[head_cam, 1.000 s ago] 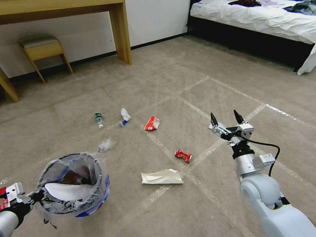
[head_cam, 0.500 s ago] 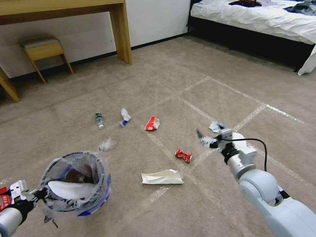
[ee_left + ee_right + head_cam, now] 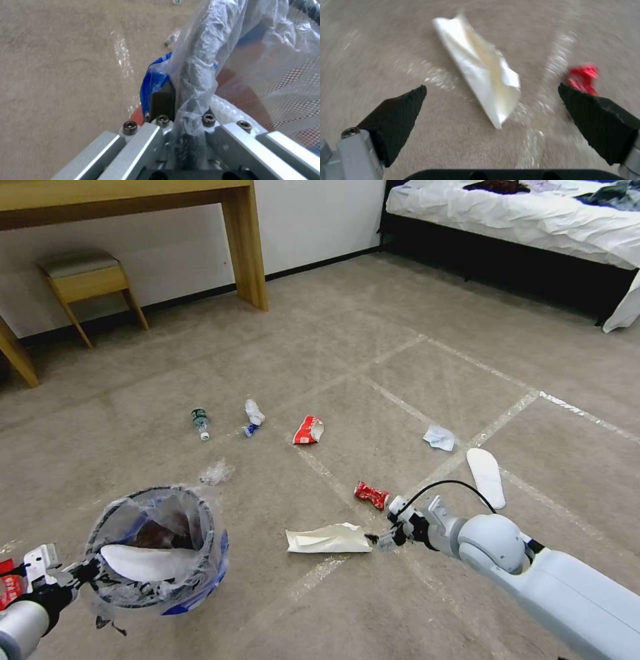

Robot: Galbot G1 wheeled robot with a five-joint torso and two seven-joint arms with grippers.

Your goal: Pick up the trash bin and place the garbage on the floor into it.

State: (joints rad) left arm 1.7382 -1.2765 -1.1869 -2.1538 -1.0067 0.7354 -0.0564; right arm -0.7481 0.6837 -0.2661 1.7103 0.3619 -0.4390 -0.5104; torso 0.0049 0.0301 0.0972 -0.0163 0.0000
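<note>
The trash bin point(image 3: 157, 551), lined with a clear-and-blue bag point(image 3: 213, 50) and holding a white insole, hangs at the lower left. My left gripper point(image 3: 72, 575) is shut on its rim point(image 3: 195, 82). My right gripper point(image 3: 385, 538) is low over the floor point(image 3: 400, 347), open, its pads point(image 3: 400, 107) standing either side of the near end of a white folded paper point(image 3: 328, 539) point(image 3: 480, 72). A crushed red can point(image 3: 371, 495) point(image 3: 583, 77) lies just beyond it. Other garbage: a red wrapper point(image 3: 308, 430), a bottle point(image 3: 200, 421), clear plastic point(image 3: 215, 472), a white insole point(image 3: 485, 477), crumpled paper point(image 3: 440, 437).
A white-and-blue crumpled scrap point(image 3: 253, 416) lies between bottle and wrapper. A wooden desk leg point(image 3: 245, 247) and a stool point(image 3: 90, 280) stand at the back left, a bed point(image 3: 520, 220) at the back right. Tape lines point(image 3: 400, 410) cross the carpet.
My right arm has swung down and leftward from a raised pose to the white paper, uncovering the insole and crumpled paper behind it. The bin has shifted slightly in the left gripper.
</note>
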